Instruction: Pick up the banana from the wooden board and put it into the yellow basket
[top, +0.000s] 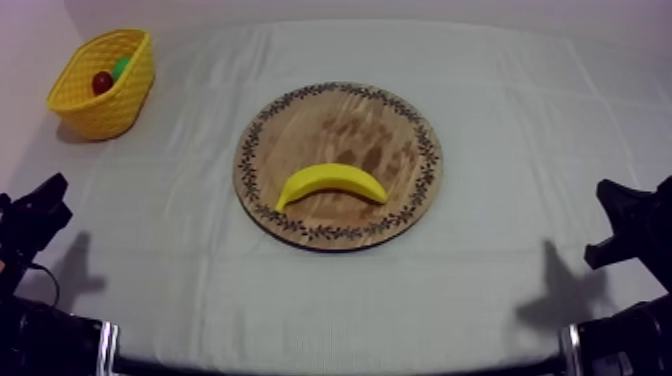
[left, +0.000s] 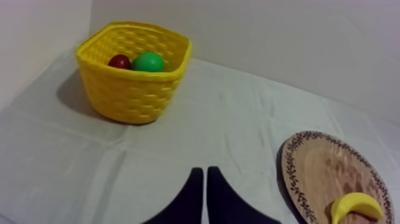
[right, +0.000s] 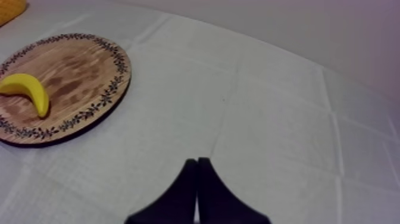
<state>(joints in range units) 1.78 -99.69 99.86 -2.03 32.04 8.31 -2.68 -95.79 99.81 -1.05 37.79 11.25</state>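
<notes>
Table (top: 500, 150): grey-white cloth. Wooden board (top: 340, 115) at centre. Yellow basket (top: 100, 105) at far left corner, well apart from the board. Banana (top: 332, 184) lies flat on the board's near half, ends curving toward the near edge. Left gripper (left: 201, 173) low at left side, fingers together, nothing held; banana well off to its right, basket ahead. Right gripper (right: 197, 161) low at right side, fingers together, nothing held; banana well off to its left. In the basket: green fruit (left: 147, 61) and small red fruit (left: 119, 61), side by side.
</notes>
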